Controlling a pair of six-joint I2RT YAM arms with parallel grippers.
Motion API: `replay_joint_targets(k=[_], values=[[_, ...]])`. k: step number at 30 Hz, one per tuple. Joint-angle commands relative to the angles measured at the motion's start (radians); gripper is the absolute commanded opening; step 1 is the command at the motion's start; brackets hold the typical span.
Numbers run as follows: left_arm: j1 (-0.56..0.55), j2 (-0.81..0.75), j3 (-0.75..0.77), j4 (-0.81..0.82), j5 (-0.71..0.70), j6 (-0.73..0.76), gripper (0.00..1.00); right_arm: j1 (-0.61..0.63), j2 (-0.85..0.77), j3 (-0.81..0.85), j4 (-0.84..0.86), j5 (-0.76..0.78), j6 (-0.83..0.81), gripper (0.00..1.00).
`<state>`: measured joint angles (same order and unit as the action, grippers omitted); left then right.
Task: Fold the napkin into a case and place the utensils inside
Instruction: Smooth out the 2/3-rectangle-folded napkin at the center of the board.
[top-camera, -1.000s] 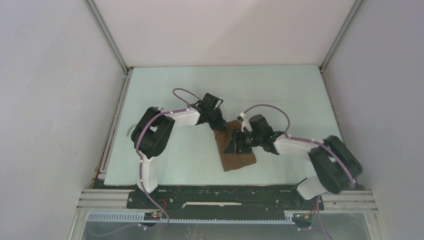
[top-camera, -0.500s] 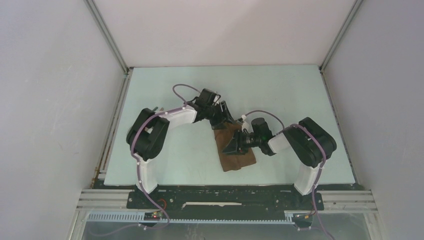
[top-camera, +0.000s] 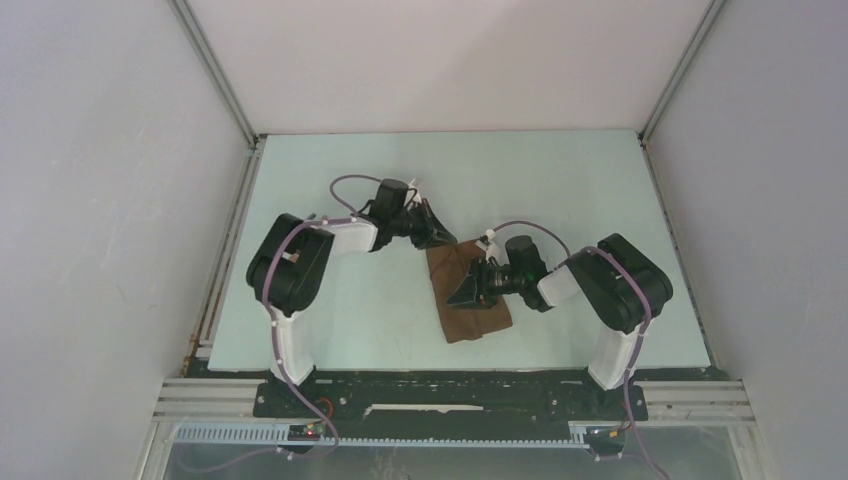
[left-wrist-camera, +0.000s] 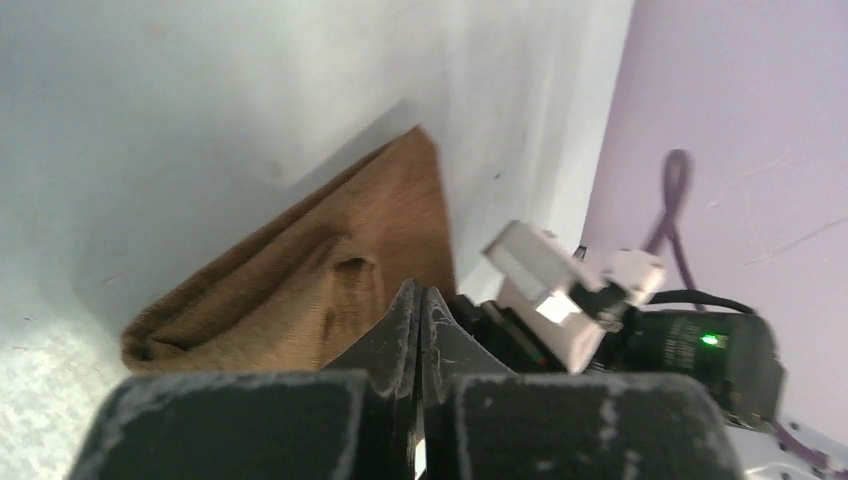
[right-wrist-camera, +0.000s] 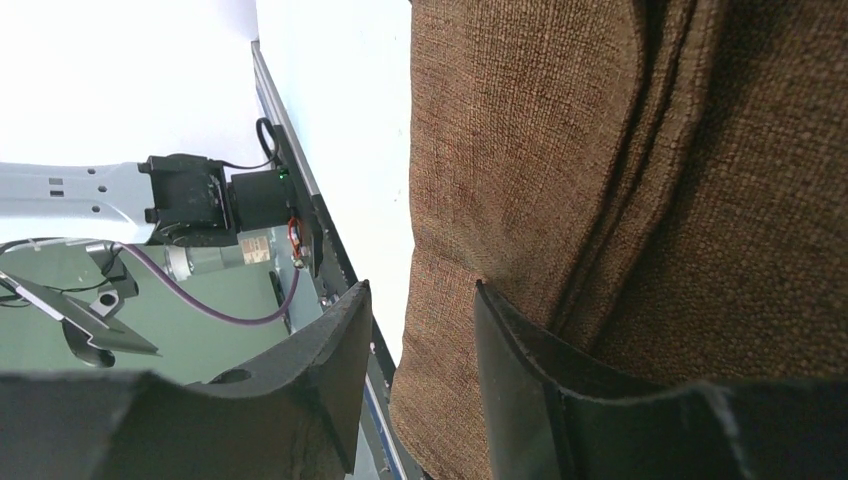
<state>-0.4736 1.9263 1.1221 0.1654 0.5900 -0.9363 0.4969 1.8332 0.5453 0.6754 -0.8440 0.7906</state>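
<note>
Top external view: the napkin (top-camera: 478, 318) lies on the table (top-camera: 560, 180), slightly toward 5 o'clock from the table's middle. It is folded into a narrow brown oblong, with its long axis running roughly 12 to 6 o'clock. The left gripper (top-camera: 437, 234) sits at the 11 o'clock corner of the napkin, just beside the far edge; contact with the cloth cannot be confirmed from this view. The right gripper (top-camera: 462, 291) reaches in from 3 o'clock and hangs over the upper half of the napkin, hiding part of it. Left wrist view: that gripper's two fingers are pressed flat together with nothing between them. The napkin lies beyond them as layered folds, one pointed corner aimed at 12 o'clock. The right arm's wrist (left-wrist-camera: 690, 350) stands just past the cloth at 3 o'clock, showing a green light. Right wrist view: the fingers stand spread apart. One long edge of the napkin runs through the gap between them, and bare table shows between that edge and the outer finger. The inner finger lies against the cloth, where several stacked fold lines are visible. Nothing is clamped. A purple cable (right-wrist-camera: 215, 300) shows at 9 o'clock.
</note>
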Motion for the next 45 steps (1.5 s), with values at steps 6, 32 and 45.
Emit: replay_joint_targets(k=[6,32,45], values=[[-0.002,0.133,0.008,0.145,0.072,-0.080,0.00,-0.020,-0.033,0.041,-0.136,0.044,-0.089,0.50],[0.035,0.266,0.001,0.147,0.069,-0.123,0.00,0.036,0.211,0.452,-0.261,-0.132,-0.131,0.61],[0.037,0.283,0.008,0.162,0.072,-0.142,0.00,0.095,0.098,0.250,-0.198,-0.151,-0.083,0.60]])
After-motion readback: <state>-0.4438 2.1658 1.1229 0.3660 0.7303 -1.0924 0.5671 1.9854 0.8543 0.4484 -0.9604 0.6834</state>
